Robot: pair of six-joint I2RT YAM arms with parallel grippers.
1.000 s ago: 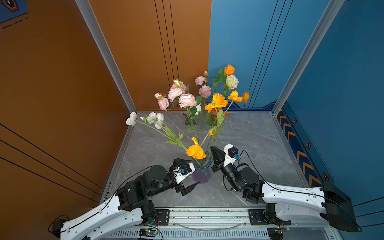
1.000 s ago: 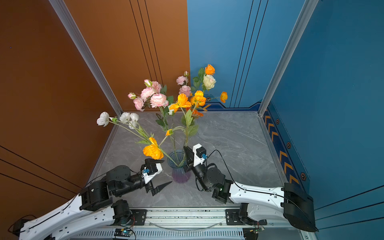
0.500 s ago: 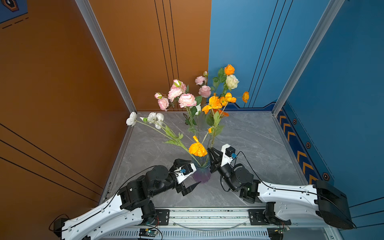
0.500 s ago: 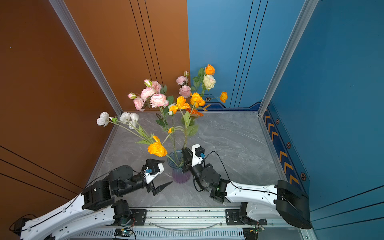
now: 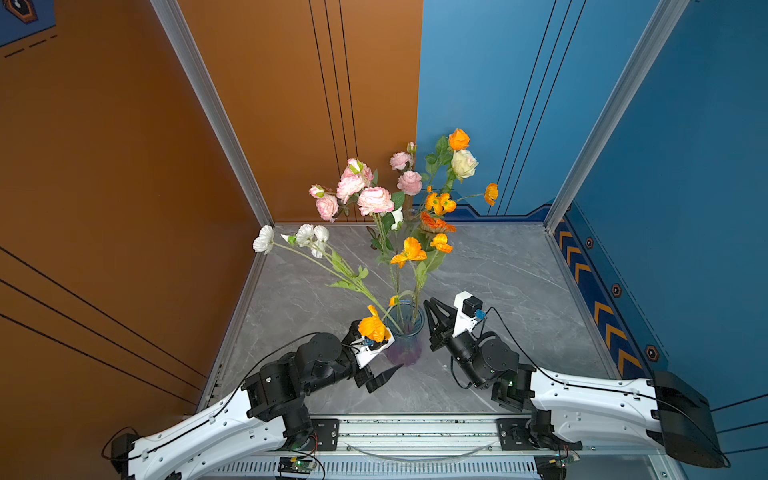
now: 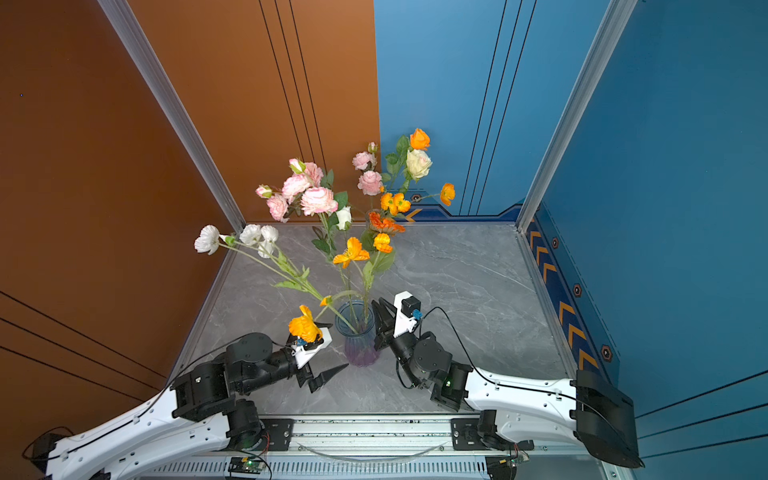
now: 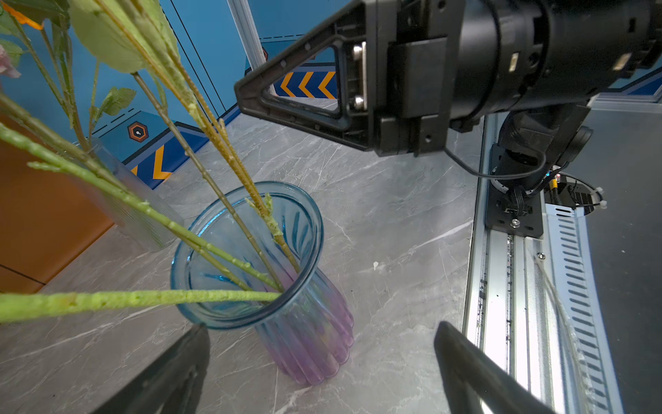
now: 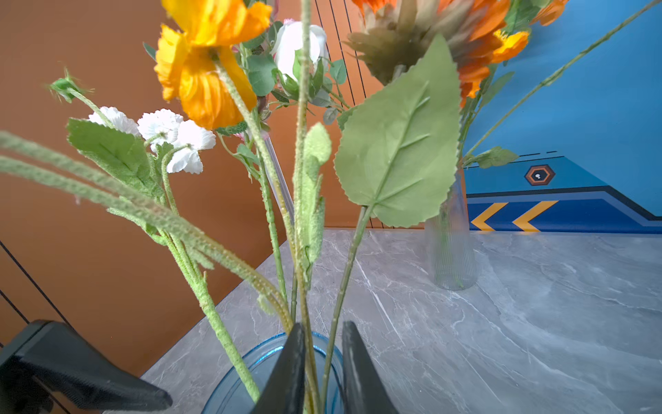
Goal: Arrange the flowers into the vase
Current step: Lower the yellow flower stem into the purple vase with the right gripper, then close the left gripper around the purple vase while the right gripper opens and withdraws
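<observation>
The blue-and-purple glass vase [image 5: 404, 337] [image 6: 360, 337] [image 7: 272, 283] stands near the table's front, with several green stems of the flowers [image 5: 409, 249] [image 6: 351, 251] [image 8: 204, 64] in it: white, yellow-orange and orange blooms. My right gripper [image 5: 432, 308] [image 6: 380, 309] [image 8: 324, 344] hovers at the vase's rim. Its jaws are slightly apart, with two thin stems standing loose just beyond their tips. My left gripper [image 5: 390, 353] [image 6: 338, 345] [image 7: 322, 344] is open wide, its fingers just left of the vase without touching it. One orange bloom [image 5: 373, 328] droops onto my left wrist.
A clear ribbed vase [image 8: 450, 247] [image 7: 136, 215] stands at the back of the grey marble table [image 5: 498, 291], holding pink, cream and orange flowers [image 5: 374, 199]. Orange and blue walls close in the table. A metal rail [image 5: 415, 428] runs along the front edge.
My right gripper's jaws have parted from shut. The yellow-orange stem has slid down into the blue vase, its blooms now lower, and one orange bloom has sunk onto my left wrist.
</observation>
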